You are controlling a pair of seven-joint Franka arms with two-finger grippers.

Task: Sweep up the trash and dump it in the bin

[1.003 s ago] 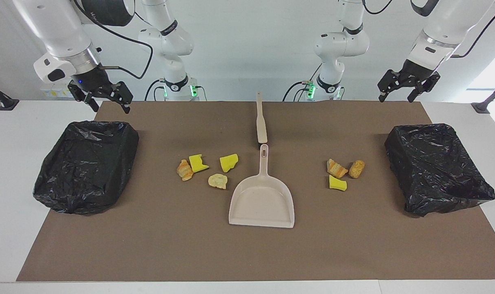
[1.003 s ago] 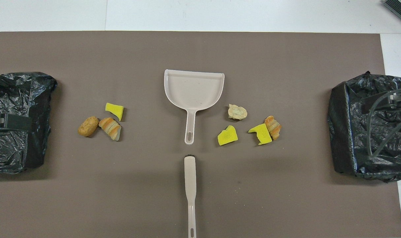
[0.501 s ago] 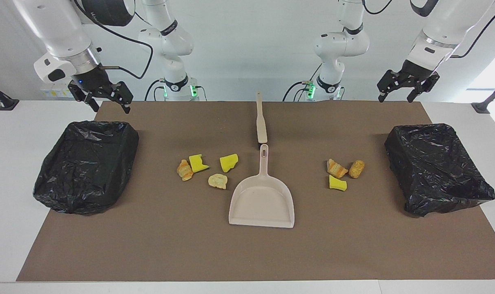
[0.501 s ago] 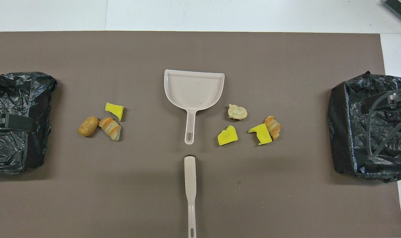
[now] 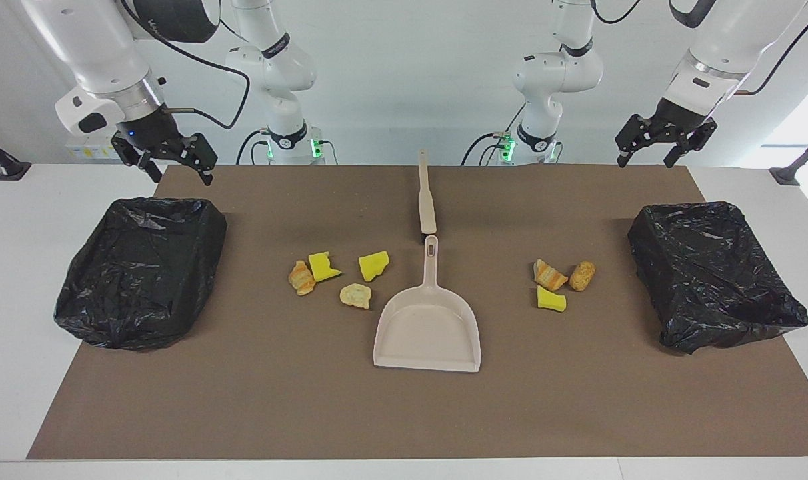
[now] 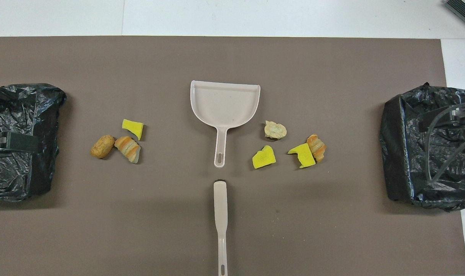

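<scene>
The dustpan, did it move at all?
No. The dustpan lies on the mat, its handle tip as close to the brush as a second ago.

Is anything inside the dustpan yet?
No. The dustpan is bare in both views, nothing in its tray. All seven scraps lie on the mat beside it: four toward the right arm's end, three toward the left arm's. What lies under the pan is hidden.
</scene>
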